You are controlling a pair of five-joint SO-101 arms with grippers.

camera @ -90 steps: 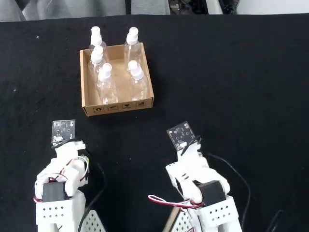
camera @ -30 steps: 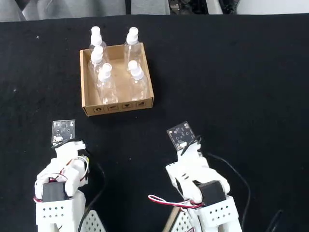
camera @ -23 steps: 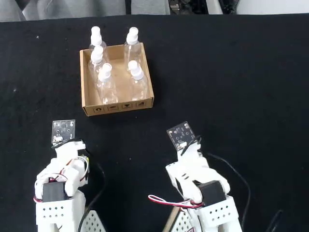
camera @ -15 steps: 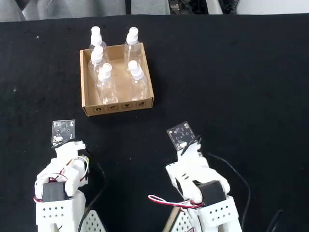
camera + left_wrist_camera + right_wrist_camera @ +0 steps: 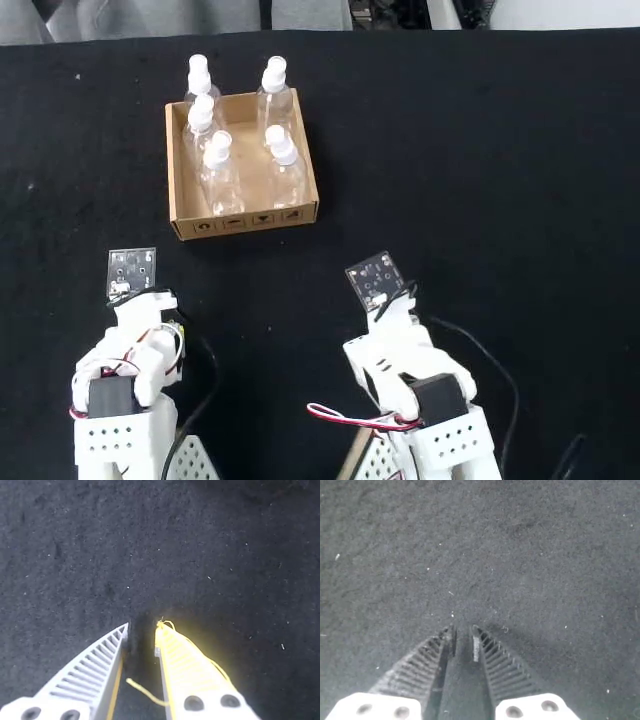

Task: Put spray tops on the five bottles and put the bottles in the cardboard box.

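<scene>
The cardboard box (image 5: 246, 219) stands at the far left of the black table. Five clear bottles stand upright in it, each with a white spray top: two at the rear (image 5: 198, 76) (image 5: 273, 82), one behind the front left one (image 5: 203, 115), and two in front (image 5: 219, 160) (image 5: 283, 156). Both arms are folded back at the near edge, well short of the box. My left gripper (image 5: 142, 626) points down at the cloth, shut on nothing. My right gripper (image 5: 463, 628) does the same, its fingers nearly touching.
Black cloth (image 5: 480, 170) covers the whole table. The left arm (image 5: 135, 345) and right arm (image 5: 405, 350) sit on white bases at the near edge, with loose cables beside the right base. Chair legs and clutter lie beyond the far edge.
</scene>
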